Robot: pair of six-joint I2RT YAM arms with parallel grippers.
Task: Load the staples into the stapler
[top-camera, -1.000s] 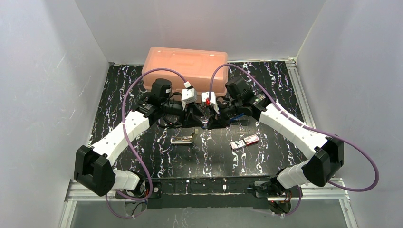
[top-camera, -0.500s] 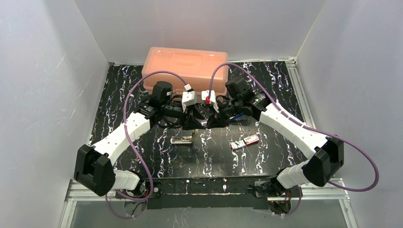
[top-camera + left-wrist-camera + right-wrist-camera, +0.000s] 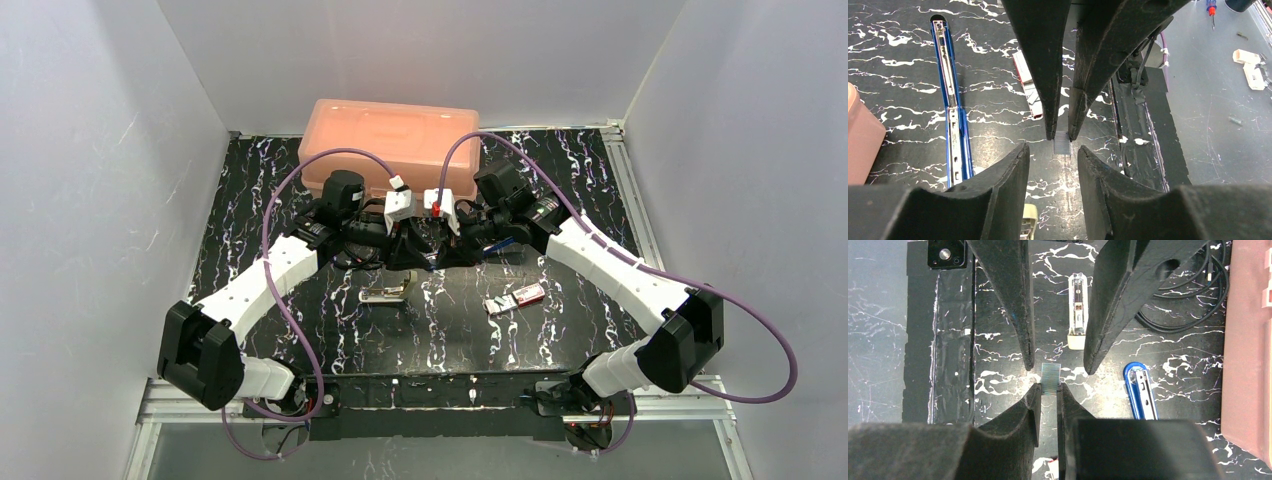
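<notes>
My right gripper (image 3: 1049, 387) is shut on a short silvery strip of staples (image 3: 1050, 376), held above the table. My left gripper (image 3: 1052, 151) faces it tip to tip, open, one finger on each side of the strip (image 3: 1062, 143) without touching it. In the top view the two grippers meet at mid-table, left (image 3: 412, 244) and right (image 3: 440, 244). A blue stapler (image 3: 950, 100) lies swung open flat, its rail showing (image 3: 1140, 390). The pink-red staples box (image 3: 517, 297) lies to the right, partly hidden behind a finger in the left wrist view (image 3: 1024, 80).
A small cream and silver stapler (image 3: 387, 292) lies near the left arm, seen in the right wrist view as well (image 3: 1077, 310). A pink plastic bin (image 3: 390, 135) stands at the back. Black cable loops (image 3: 1188, 315) lie near the bin.
My left gripper has edged closer to the right one and its jaws have narrowed a little around the strip. The right gripper keeps its hold.
</notes>
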